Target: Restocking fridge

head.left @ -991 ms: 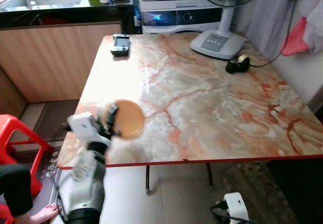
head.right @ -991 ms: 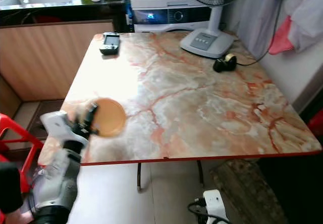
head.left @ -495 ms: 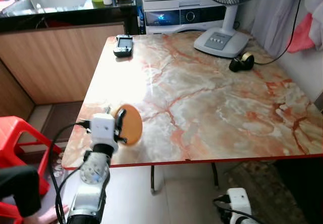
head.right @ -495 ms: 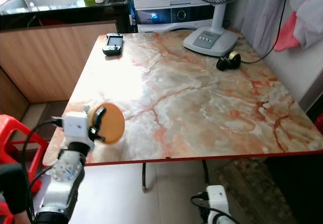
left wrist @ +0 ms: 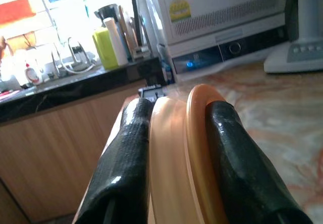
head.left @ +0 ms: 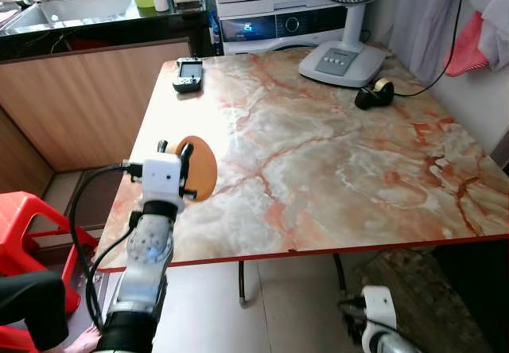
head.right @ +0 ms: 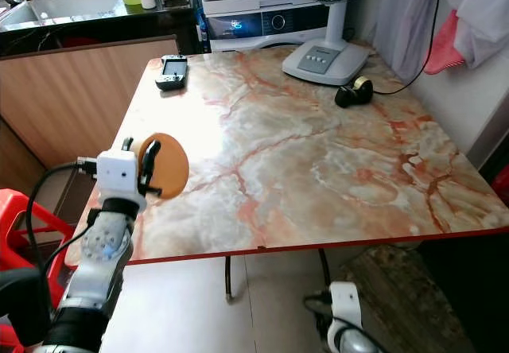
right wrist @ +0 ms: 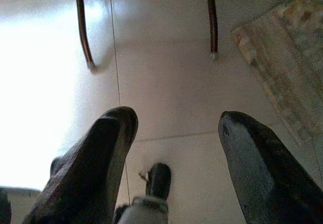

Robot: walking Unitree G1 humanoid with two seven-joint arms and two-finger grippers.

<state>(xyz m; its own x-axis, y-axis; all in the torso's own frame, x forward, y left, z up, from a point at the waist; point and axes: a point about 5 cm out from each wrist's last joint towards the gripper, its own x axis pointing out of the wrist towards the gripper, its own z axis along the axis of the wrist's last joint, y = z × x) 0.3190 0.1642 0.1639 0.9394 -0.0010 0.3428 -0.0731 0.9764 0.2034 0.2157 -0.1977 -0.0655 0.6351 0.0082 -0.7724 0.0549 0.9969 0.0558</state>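
Moved: left pincer [head.left: 176, 172] is lifting the orange lid [head.left: 199, 168], clamped on edge, higher above the table [head.left: 334, 170].
Risk: possibly slipping if you're swinging fast.
Right pincer [right wrist: 176, 148]: hanging open.

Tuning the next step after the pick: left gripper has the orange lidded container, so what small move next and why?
Probably draw it back off the marble table toward the body. The left gripper is shut on the orange container, held on edge above the table's near left corner; the right gripper hangs open over the floor. No fridge is in view.
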